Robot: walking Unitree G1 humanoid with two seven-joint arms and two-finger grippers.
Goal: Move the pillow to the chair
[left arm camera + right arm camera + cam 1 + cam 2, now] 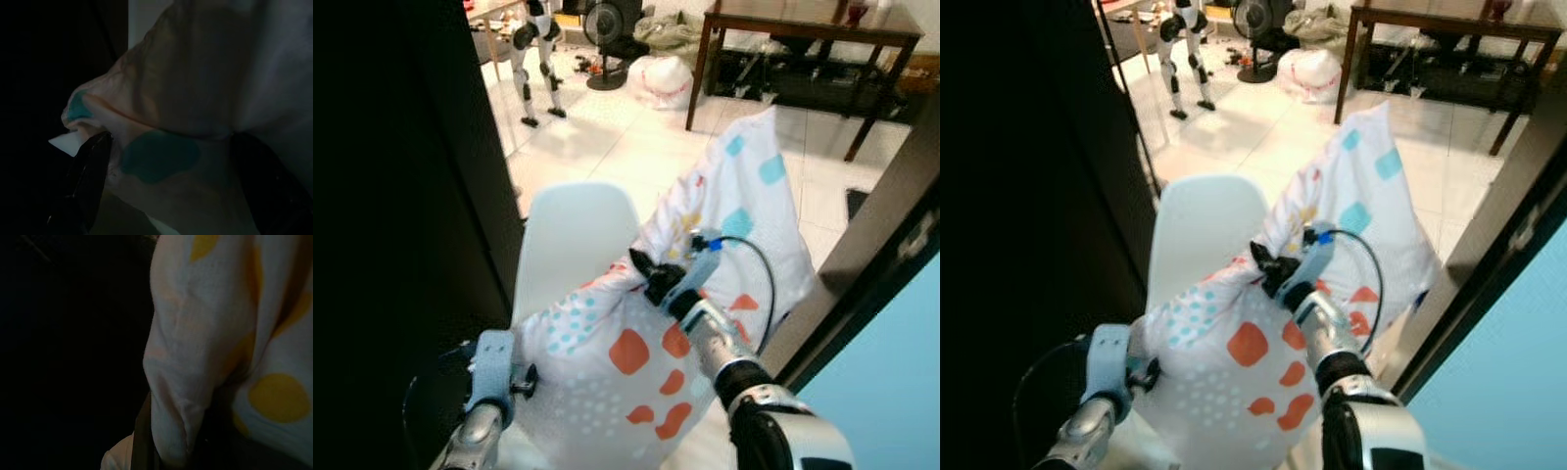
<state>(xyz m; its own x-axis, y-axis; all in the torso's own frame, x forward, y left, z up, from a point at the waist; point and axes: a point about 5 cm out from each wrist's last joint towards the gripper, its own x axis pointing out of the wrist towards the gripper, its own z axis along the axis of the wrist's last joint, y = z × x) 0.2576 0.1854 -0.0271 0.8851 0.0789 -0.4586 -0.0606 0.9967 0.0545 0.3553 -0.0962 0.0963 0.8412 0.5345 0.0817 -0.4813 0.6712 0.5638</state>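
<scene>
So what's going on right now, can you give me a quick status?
Right gripper shut on pillow, left gripper clamping its lower corner. Pillow held over white chair, not yet released. Nothing blocking the chair.

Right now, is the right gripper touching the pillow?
Touching. In the left eye view the right gripper pinches a bunched fold of the pillow; the right wrist view shows the fabric gathered between its fingers.
</scene>
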